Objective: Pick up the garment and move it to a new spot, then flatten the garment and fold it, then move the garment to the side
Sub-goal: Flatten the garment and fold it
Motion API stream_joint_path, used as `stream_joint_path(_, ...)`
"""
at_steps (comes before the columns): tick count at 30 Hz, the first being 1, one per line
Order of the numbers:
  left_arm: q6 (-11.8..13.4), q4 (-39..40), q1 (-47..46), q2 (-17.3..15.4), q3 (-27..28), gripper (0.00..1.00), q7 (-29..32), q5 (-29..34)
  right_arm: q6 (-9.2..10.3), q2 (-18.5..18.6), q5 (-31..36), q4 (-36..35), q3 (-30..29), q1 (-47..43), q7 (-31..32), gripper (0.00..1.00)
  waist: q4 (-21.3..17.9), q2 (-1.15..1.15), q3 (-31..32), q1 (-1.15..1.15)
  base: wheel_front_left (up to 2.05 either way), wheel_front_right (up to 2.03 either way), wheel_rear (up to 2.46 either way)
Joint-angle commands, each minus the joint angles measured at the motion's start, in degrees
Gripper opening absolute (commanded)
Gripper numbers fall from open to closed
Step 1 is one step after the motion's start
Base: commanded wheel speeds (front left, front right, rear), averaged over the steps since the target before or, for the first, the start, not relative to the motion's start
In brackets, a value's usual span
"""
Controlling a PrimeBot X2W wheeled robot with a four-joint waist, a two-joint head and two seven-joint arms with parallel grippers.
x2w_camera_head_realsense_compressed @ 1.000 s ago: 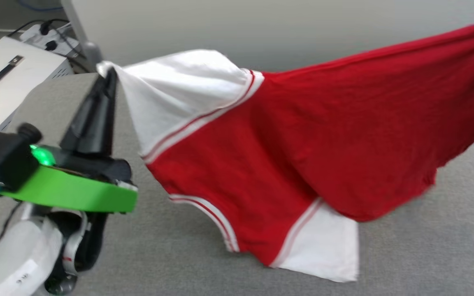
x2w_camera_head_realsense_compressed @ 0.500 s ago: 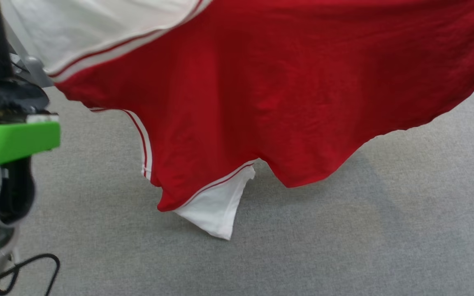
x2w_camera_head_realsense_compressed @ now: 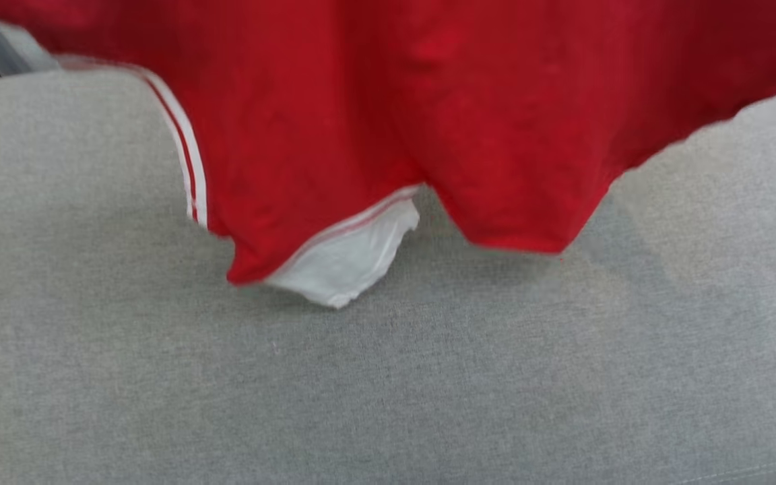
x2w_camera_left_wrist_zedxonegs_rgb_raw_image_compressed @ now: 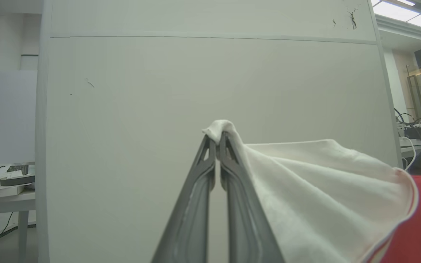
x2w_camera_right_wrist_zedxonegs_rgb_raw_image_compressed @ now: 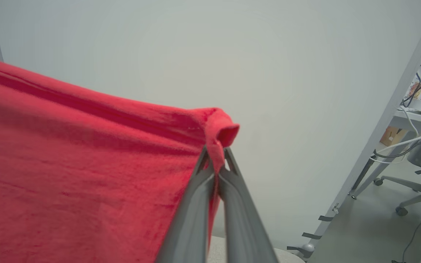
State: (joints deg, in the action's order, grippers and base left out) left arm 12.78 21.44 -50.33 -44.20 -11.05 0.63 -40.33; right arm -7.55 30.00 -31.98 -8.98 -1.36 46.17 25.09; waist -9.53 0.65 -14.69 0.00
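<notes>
The garment (x2w_camera_head_realsense_compressed: 388, 121), red with white sleeves and striped trim, hangs in the air across the top of the head view. Its lower folds and one white sleeve (x2w_camera_head_realsense_compressed: 344, 263) dangle just above the grey table (x2w_camera_head_realsense_compressed: 388, 391). My left gripper (x2w_camera_left_wrist_zedxonegs_rgb_raw_image_compressed: 217, 140) is shut on the tip of the other white sleeve (x2w_camera_left_wrist_zedxonegs_rgb_raw_image_compressed: 323, 190), which drapes off to the right. My right gripper (x2w_camera_right_wrist_zedxonegs_rgb_raw_image_compressed: 216, 153) is shut on a pinched red edge of the garment (x2w_camera_right_wrist_zedxonegs_rgb_raw_image_compressed: 68, 164), and the cloth stretches away to the left of it.
A pale partition wall (x2w_camera_left_wrist_zedxonegs_rgb_raw_image_compressed: 210, 80) stands straight ahead of both wrists. Desks with cables (x2w_camera_left_wrist_zedxonegs_rgb_raw_image_compressed: 418, 135) sit to one side, and an office chair (x2w_camera_right_wrist_zedxonegs_rgb_raw_image_compressed: 415, 175) on the floor to the other. Grey table surface spreads below the hanging cloth.
The garment has been lifted from lying partly on the table to hanging above it. The head view has tilted, so the left gripper and arm have left that picture.
</notes>
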Motion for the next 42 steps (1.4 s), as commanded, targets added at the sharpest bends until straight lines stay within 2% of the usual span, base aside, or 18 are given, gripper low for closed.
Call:
stream_joint_path(1,-0.75,-1.45,-4.13,-1.23,0.29,0.00,0.72,1.07,0.06,-0.53,1.12,1.12,-0.85,2.27,-1.29,0.00,-0.25,-0.65,-7.67,0.00,0.00,0.00,0.00)
stream_joint_path(7,-5.72,-9.13,-19.07,-2.31,-2.29,0.00,3.82,2.46,0.06,-1.53,4.38,6.73,-1.56,10.70,-4.82,0.00,0.41,-0.65,-16.29,0.00,0.00,0.00,0.00)
stream_joint_path(11,-9.26,-17.14,-29.54,-1.07,-4.98,0.00,4.10,4.54,0.06,-1.92,6.77,12.77,-0.92,17.99,-7.23,0.00,0.81,-0.65,-20.60,0.00,0.00,0.00,0.00)
stream_joint_path(15,-11.63,-26.50,-40.71,0.90,-7.97,0.00,2.95,8.97,0.06,-2.69,9.89,20.12,0.03,26.56,-10.05,0.00,0.74,-0.65,-24.06,0.00,0.00,0.00,0.00)
stream_joint_path(19,-12.91,-36.68,-51.46,4.17,-9.84,0.00,0.36,12.31,0.06,-4.86,13.51,27.88,0.22,35.13,-13.91,0.00,0.48,-0.65,-26.77,0.00,0.00,0.00,0.00)
stream_joint_path(25,-13.92,-50.89,-62.29,8.40,-11.03,0.00,-5.94,14.95,0.06,-8.50,19.45,39.00,-0.81,44.56,-20.35,0.00,0.59,-0.65,-28.89,0.00,0.00,0.00,0.00)
stream_joint_path(29,-14.36,-58.20,-64.13,11.12,-11.21,0.00,-11.38,14.99,0.06,-10.61,22.84,44.21,-2.53,47.97,-24.90,0.00,1.44,-0.65,-29.76,0.00,0.00,0.00,0.00)
stream_joint_path(34,-16.24,-63.67,-59.91,13.99,-12.36,0.00,-14.69,14.51,0.06,-12.93,25.00,49.27,-1.79,47.34,-29.37,0.00,2.67,-0.65,-30.06,0.00,0.00,0.00,0.00)
stream_joint_path(38,-17.41,-63.89,-52.90,15.96,-12.70,0.00,-15.51,13.89,0.06,-14.20,25.18,52.25,-1.21,44.45,-33.02,0.00,3.82,-0.65,-29.12,0.00,0.00,0.00,0.00)
stream_joint_path(42,-17.64,-59.27,-42.89,17.93,-10.92,0.00,-15.60,13.42,0.06,-14.83,24.49,54.68,1.63,39.60,-36.39,0.00,5.10,-0.65,-26.92,0.00,0.00,0.00,0.00)
